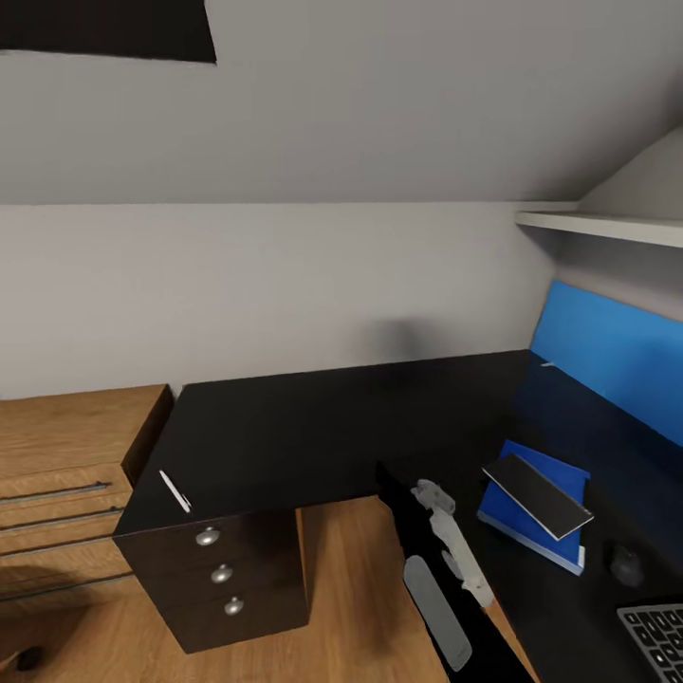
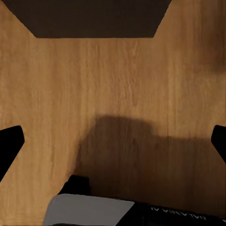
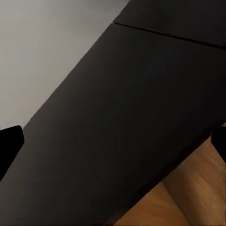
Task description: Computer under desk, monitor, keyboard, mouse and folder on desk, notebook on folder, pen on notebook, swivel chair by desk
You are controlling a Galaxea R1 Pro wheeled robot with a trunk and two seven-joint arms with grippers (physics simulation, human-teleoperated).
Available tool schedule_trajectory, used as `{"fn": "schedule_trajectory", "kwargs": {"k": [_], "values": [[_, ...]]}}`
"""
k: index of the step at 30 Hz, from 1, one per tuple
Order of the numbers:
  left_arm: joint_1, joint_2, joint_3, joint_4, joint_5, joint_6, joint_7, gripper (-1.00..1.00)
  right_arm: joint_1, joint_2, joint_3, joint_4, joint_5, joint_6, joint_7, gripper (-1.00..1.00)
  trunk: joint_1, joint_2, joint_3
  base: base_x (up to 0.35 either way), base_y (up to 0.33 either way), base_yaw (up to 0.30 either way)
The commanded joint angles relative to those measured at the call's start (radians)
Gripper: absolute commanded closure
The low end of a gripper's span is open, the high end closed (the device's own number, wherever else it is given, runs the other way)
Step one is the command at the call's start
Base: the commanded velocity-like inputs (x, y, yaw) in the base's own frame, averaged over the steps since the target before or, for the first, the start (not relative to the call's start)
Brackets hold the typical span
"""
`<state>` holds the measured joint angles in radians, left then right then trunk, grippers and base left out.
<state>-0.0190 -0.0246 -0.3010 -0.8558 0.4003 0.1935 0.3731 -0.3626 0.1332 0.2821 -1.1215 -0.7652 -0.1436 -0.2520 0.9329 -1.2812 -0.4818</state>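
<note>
Both grippers hung wide and empty, the right gripper [image 3: 113, 141] over the black table [image 1: 313, 427], the left gripper [image 2: 113, 141] over the floor. The notebook [image 1: 537, 493] already lay on the folder [image 1: 543, 517]. The pen [image 1: 175, 490], well apart at the table's far corner, likely needed fetching next.
</note>
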Motion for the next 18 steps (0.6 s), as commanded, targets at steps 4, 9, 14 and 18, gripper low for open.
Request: {"fn": "schedule_trajectory", "kwargs": {"k": [4, 9, 14, 18], "values": [[-0.001, 0.000, -0.014, 0.110, 0.002, -0.284, 0.008, -1.00, -0.001, 0.010, 0.021, 0.007, 0.041, -0.052, -0.010, -1.00, 0.000, -0.001, -0.001, 0.000, 0.000, 0.061], [-0.001, 0.000, -0.015, 0.126, -0.001, -0.341, 0.008, -1.00, -0.001, 0.010, 0.023, 0.002, 0.047, -0.058, 0.004, -1.00, 0.000, -0.001, -0.001, 0.000, 0.000, 0.008], [-0.001, 0.000, -0.016, 0.130, 0.000, -0.352, 0.011, -1.00, -0.001, 0.011, 0.020, 0.001, 0.048, -0.062, 0.010, -1.00, 0.000, -0.001, -0.001, 0.000, 0.000, 0.002], [-0.001, 0.000, -0.016, 0.132, 0.002, -0.354, 0.012, -1.00, -0.001, 0.011, 0.020, 0.007, 0.048, -0.104, 0.011, -1.00, 0.000, -0.001, -0.001, 0.000, 0.000, 0.000]]}}
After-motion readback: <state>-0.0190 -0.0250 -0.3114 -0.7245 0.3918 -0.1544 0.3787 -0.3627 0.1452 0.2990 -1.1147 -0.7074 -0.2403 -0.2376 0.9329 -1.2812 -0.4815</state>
